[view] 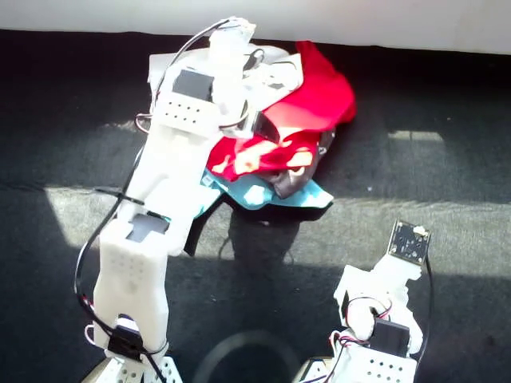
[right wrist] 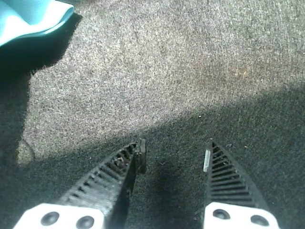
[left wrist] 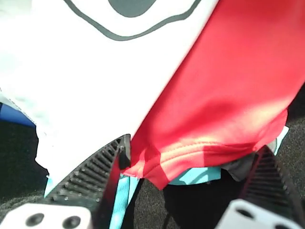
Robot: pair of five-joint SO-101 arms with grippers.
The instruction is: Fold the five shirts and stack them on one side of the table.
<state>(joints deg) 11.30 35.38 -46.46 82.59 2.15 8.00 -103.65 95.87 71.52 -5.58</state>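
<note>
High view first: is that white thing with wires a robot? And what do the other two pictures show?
Yes. Two white robot arms sit at a dark table. The high view looks down from above: the left arm stretches over a messy pile of shirts, with a red shirt, a white shirt and a light blue shirt. The other two pictures come from small cameras on each arm's wrist. The left hand is open, close to the red shirt's edge, gripping nothing. The right hand is open too, above bare table near the light blue shirt.

No readable text, labels, numbers; white shirt (left wrist: 86,71) bears grey graphic (left wrist: 129,6) only.
</note>
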